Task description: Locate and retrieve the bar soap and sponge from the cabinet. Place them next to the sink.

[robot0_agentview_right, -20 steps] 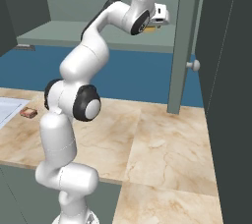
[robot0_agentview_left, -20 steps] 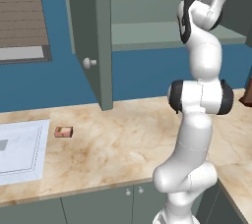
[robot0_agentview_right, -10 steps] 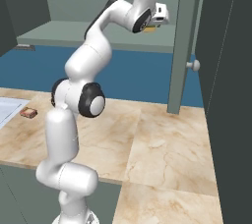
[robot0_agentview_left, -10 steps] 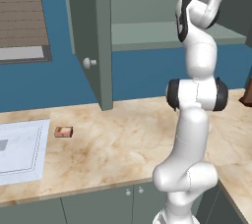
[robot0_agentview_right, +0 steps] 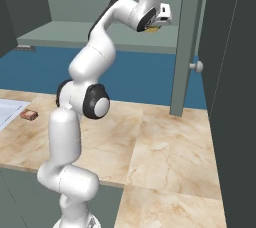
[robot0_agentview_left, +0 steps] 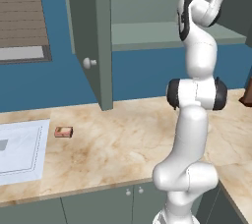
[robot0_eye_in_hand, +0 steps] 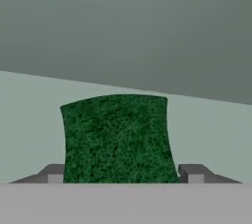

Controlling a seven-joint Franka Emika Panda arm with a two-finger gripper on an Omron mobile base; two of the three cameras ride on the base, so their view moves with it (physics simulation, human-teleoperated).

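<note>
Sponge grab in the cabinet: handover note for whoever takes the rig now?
Gripper: up at the cabinet shelf, a finger on each side of the sponge. Whether it has closed on it can't be told.
Sponge: on the shelf, dark green face toward the hand camera.
Bar soap: already on the counter, just beside the sink.
Cabinet door is open.
Done: soap retrieved and placed.
Left: secure the sponge, lift it out of the cabinet and set it on the counter by the sink, probably near the soap.
</note>
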